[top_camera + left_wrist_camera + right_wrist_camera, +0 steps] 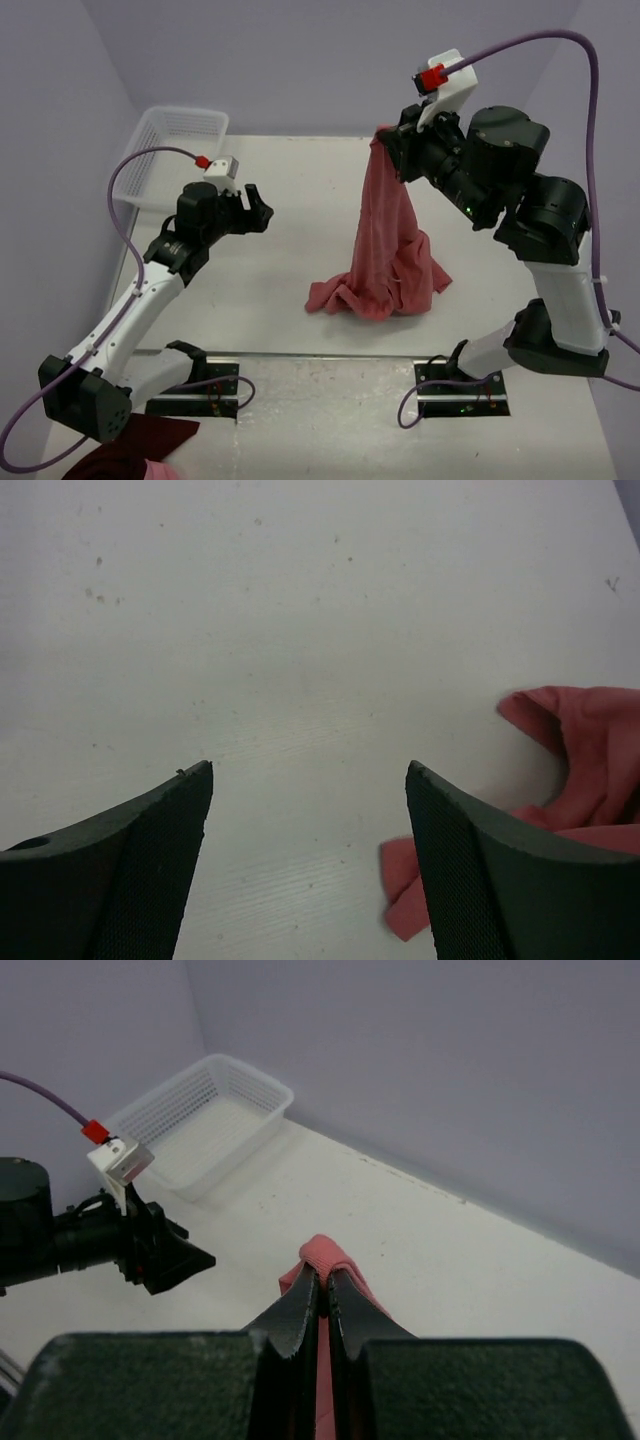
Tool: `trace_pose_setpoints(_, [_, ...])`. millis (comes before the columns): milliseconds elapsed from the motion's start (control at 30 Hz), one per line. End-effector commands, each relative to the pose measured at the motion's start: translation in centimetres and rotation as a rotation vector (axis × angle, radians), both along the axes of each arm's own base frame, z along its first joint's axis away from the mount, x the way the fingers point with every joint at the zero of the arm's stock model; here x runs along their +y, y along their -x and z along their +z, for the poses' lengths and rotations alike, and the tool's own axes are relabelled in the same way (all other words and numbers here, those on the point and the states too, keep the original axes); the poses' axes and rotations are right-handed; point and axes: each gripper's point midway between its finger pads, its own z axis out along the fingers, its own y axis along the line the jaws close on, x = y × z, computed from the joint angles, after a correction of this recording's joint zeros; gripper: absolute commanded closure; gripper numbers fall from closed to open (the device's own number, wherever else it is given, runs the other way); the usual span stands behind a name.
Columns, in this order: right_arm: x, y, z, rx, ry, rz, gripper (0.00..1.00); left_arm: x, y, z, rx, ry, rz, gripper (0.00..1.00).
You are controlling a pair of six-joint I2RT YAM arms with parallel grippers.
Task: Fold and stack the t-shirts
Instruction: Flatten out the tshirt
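Right jaws pinch t-shirt (385,235) aloft; left jaws wide, well left of it.

Overhead camera fixed above and behind my bases, looking down and forward over the whole tabletop (300,170) from a distance; left wrist camera sits low and close to the tabletop, facing down past my left gripper (310,770); right wrist camera is raised high, facing out past my right gripper (322,1280) toward the far left corner. All three views share the t-shirt (385,240); overhead and right wrist views share the basket (180,125) and my left arm (60,1240).
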Motion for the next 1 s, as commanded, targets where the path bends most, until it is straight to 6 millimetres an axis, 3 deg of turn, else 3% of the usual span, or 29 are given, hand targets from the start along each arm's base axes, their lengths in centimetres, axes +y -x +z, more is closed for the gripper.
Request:
trace_pose_setpoints(0, [-1.7,3.6,8.7,-0.282,-0.158,0.133,1.00,-0.9,0.9,2.0,-0.101,0.031,-0.081,0.22])
trace_pose_setpoints(67, [-1.7,4.7,10.5,-0.328,-0.174,0.183,1.00,-0.8,1.3,2.6,-0.130,0.036,-0.086,0.23])
trace_pose_setpoints(100, [-2.1,6.4,12.5,-0.381,-0.210,0.247,1.00,-0.9,1.4,2.7,-0.136,0.038,-0.091,0.24])
trace_pose_setpoints(167, [-1.4,8.7,13.7,-0.437,-0.218,0.344,1.00,-1.0,2.0,3.2,-0.161,0.044,-0.114,0.24])
trace_pose_setpoints(200, [-0.5,9.5,13.3,-0.445,-0.205,0.401,1.00,-1.0,2.1,3.3,-0.167,0.047,-0.121,0.24])
trace_pose_setpoints(233, [-1.7,12.1,15.0,-0.511,-0.267,0.486,1.00,-1.1,2.3,3.2,-0.168,0.048,-0.127,0.24])
trace_pose_setpoints(267, [-1.7,13.1,15.2,-0.518,-0.291,0.532,1.00,-1.0,2.6,3.3,-0.175,0.048,-0.131,0.24])
trace_pose_setpoints(367, [-2.5,12.6,14.7,-0.511,-0.283,0.488,1.00,-0.9,2.8,2.5,-0.154,0.037,-0.134,0.25])
trace_pose_setpoints(533, [-2.6,5.6,10.3,-0.426,-0.055,0.137,1.00,-1.2,3.1,2.1,-0.119,0.049,-0.142,0.25])
trace_pose_setpoints(567, [-3.1,3.1,8.0,-0.371,0.032,-0.017,1.00,-1.1,3.2,1.9,-0.105,0.044,-0.138,0.25])
trace_pose_setpoints(633, [-4.0,0.6,6.0,-0.330,0.121,-0.164,1.00,-1.0,3.2,1.7,-0.098,0.042,-0.133,0.25])
trace_pose_setpoints(667, [-4.2,-0.8,3.7,-0.284,0.183,-0.234,1.00,-1.0,3.2,1.4,-0.086,0.038,-0.133,0.25])
trace_pose_setpoints(733, [-4.8,-2.0,1.2,-0.220,0.197,-0.302,1.00,-1.1,3.1,0.9,-0.064,0.037,-0.130,0.25])
trace_pose_setpoints(800, [-5.3,-2.9,-2.8,-0.122,0.287,-0.360,1.00,-1.3,3.2,0.7,-0.051,0.042,-0.142,0.25])
trace_pose_setpoints(867, [-6.5,-3.9,-5.3,-0.018,0.257,-0.447,1.00,-1.5,3.0,0.4,-0.039,0.043,-0.146,0.25])
trace_pose_setpoints(900, [-6.6,-4.2,-8.0,0.053,0.333,-0.466,1.00,-1.4,2.9,0.4,-0.038,0.044,-0.142,0.25])
trace_pose_setpoints(967, [-7.1,-5.0,-10.3,0.117,0.329,-0.523,1.00,-1.7,2.7,0.0,-0.024,0.040,-0.150,0.25])
